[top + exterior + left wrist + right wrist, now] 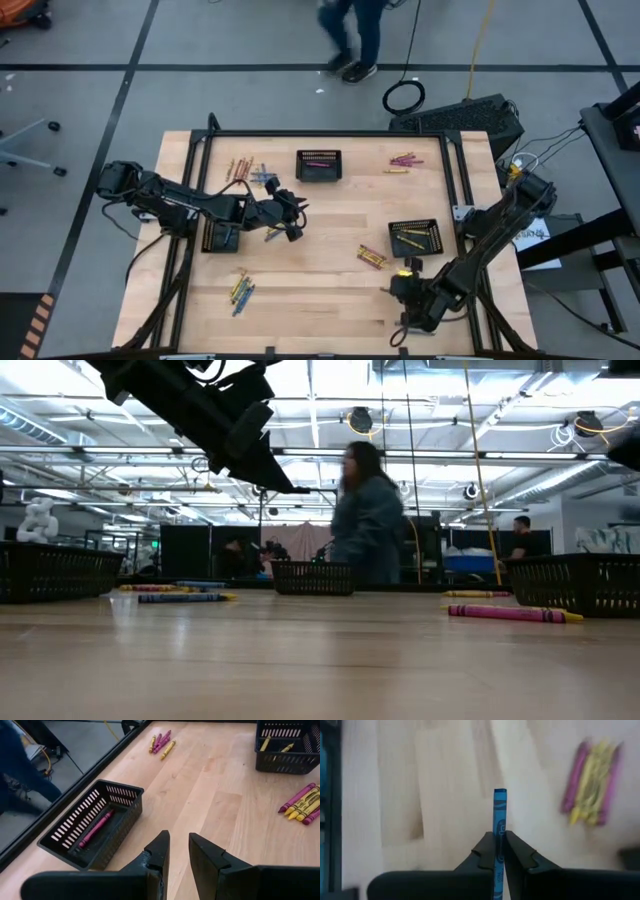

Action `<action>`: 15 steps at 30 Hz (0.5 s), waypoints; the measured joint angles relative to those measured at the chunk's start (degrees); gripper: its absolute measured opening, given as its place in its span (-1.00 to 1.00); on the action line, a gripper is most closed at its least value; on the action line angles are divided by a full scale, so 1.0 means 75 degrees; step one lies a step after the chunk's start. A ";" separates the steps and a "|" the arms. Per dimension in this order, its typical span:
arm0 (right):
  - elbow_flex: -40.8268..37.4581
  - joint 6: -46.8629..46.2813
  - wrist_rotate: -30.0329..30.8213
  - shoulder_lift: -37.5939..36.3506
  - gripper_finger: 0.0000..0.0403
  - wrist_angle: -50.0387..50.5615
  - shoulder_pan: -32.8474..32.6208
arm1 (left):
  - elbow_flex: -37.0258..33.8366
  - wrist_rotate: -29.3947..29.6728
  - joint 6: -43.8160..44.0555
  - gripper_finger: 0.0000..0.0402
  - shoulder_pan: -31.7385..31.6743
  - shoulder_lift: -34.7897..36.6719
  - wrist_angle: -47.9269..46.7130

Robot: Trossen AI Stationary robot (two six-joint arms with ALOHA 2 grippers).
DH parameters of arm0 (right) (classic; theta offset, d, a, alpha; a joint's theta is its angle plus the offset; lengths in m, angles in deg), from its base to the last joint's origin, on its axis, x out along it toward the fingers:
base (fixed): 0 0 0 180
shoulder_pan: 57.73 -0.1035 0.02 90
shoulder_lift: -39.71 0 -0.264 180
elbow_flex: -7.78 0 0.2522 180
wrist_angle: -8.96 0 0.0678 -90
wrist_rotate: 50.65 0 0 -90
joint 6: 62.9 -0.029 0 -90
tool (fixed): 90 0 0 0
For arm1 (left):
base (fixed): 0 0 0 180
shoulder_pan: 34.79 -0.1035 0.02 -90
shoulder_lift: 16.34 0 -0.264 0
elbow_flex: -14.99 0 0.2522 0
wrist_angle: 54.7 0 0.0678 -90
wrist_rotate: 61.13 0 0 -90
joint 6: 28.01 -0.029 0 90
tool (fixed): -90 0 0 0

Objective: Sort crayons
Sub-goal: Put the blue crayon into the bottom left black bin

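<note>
Wooden table [330, 225]: pale plank top with visible grain, framed by dark metal rails. All places below are given relative to it.

Right gripper [499, 851]: two dark, wedge-shaped fingers, closed tight on a blue crayon [499, 820]. The crayon was a thin paper-wrapped stick standing up between the fingertips, its flat end clear of them. In the high view this gripper [405, 285] was above the table's near right part.

Left gripper [179, 851]: matching dark fingers, held a narrow gap apart with nothing between them. It hung over the table's left-centre [293, 212].

Baskets: three small black rectangular ones with slotted mesh walls. One at the far middle [318, 165] held a single pink crayon [95, 828] lying flat. One at the right side [414, 237] held yellow crayons. One at the left side [221, 236] lay partly under the left arm.

Loose crayons, all thin round sticks:
- pink and yellow cluster at the far right [403, 161];
- mixed cluster at the far left [250, 170];
- blue and yellow cluster at the near left [241, 290];
- pink and yellow cluster near the middle right [371, 257].

Person [368, 515]: standing on the floor beyond the table's far edge.
</note>
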 joint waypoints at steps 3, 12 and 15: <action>-0.0144 0.0275 0.0592 -0.0409 -0.99 -0.0087 0.0055 | 0.0000 -0.0061 -0.0012 -0.65 0.0010 0.0000 0.0003; -0.2326 0.1961 0.3252 -0.1361 -1.00 -0.4984 0.0305 | -0.1180 -0.1385 -0.0626 -0.65 0.0306 -0.0480 0.3364; -0.3143 0.3610 0.3473 -0.1289 -1.00 -0.8286 0.0491 | -0.1501 -0.2226 -0.0781 -0.65 0.0390 -0.1061 0.5266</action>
